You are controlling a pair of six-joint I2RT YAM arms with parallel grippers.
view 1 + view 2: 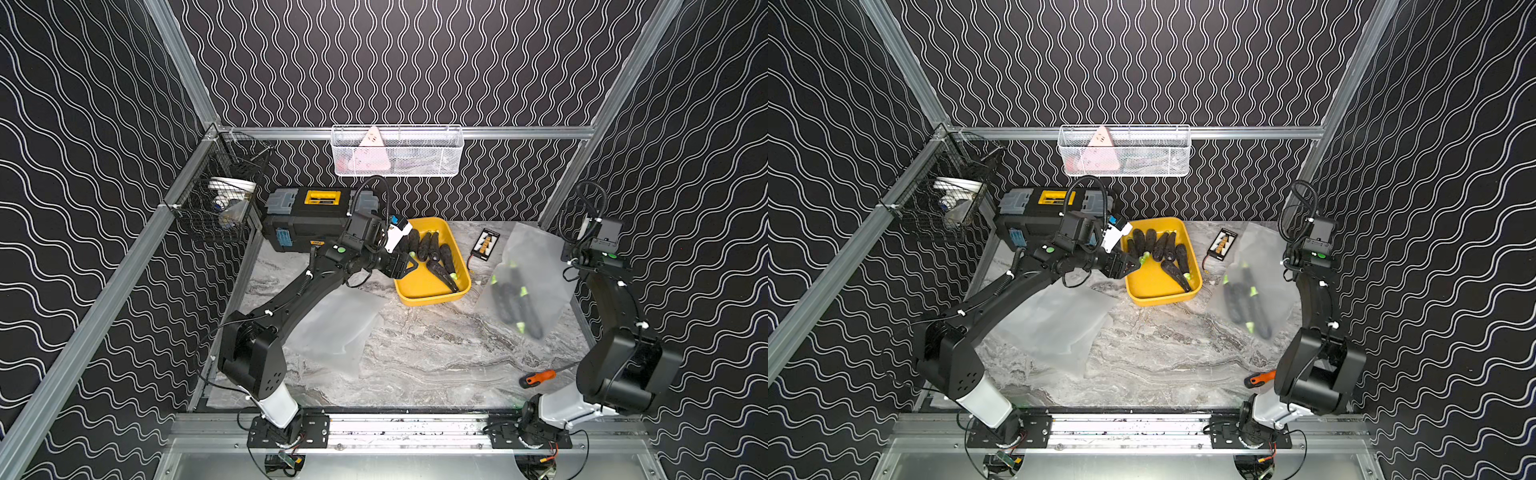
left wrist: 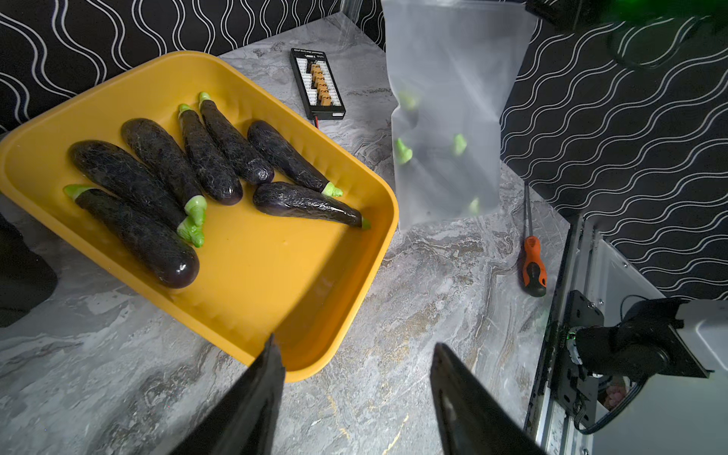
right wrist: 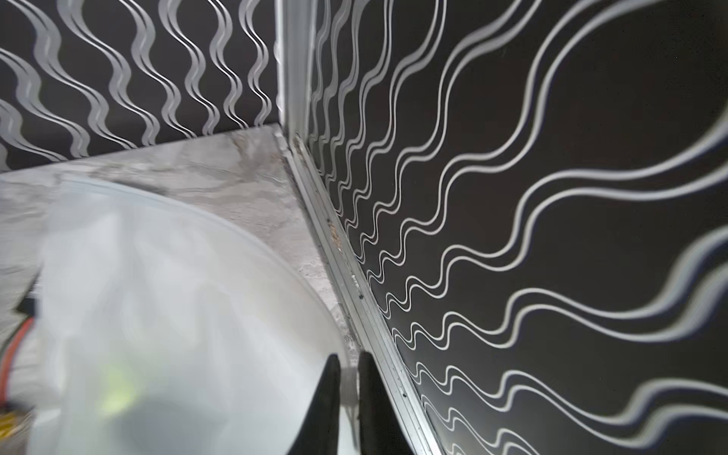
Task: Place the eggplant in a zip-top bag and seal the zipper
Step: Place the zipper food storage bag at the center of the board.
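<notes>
Marble table (image 1: 415,357). Both top views: left fingers (image 1: 406,266) over yellow tray (image 1: 432,300) rim, eggplants (image 1: 432,249) just beyond, long axes mostly near-to-far; left arm far nearer. Bag (image 1: 1266,257), already loaded, by right arm.
Left wrist: fingers apart, empty; nearest eggplant (image 2: 138,232) ahead, oblique to gap.
Right wrist: right fingers (image 3: 327,398) nearly together, bag film between; can't tell if I'm gripping.

middle and front of the counter (image 1: 436,374) is wide open, easy pass there. back left is blocked by the toolbox (image 1: 307,226), the yellow tray (image 1: 432,298) sits mid-back, and a flat bag (image 1: 332,328) covers the left side. right side is tighter: an upright bag (image 1: 540,257) close to the side wall (image 1: 665,208), a connector board (image 1: 486,245) between it and the tray, screwdriver (image 1: 538,378) at the front right
</notes>
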